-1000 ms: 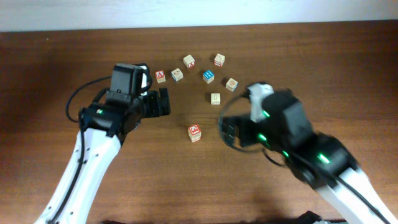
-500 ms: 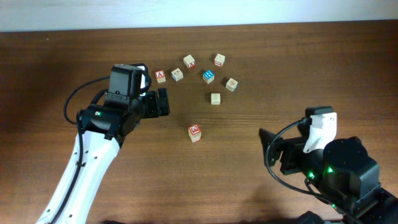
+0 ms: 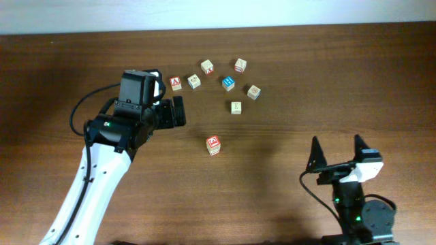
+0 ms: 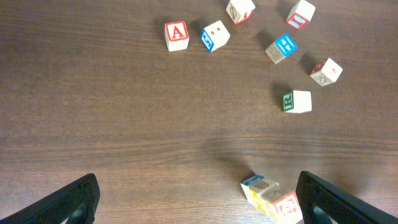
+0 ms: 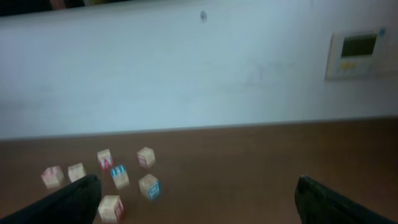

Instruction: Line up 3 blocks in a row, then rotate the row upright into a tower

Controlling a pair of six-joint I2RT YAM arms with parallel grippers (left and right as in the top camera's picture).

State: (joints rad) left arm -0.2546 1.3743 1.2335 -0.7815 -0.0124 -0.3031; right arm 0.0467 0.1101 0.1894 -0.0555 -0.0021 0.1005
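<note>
Blocks (image 3: 236,107) lie scattered on the brown table (image 3: 340,61), most in a loose arc near the top and one red-topped stack of two alone lower down, all apart from both grippers. I can read a red "A" on the cube (image 4: 176,35) at the arc's left end; other print is too small, and the right wrist view is blurred. Left gripper (image 4: 199,202) hovers with fingers spread wide. Right gripper (image 3: 336,153), fingers spread wide too, has pulled back to the lower right edge, arm cut off there; a second ago it hung beside the blocks, which haven't shifted
</note>
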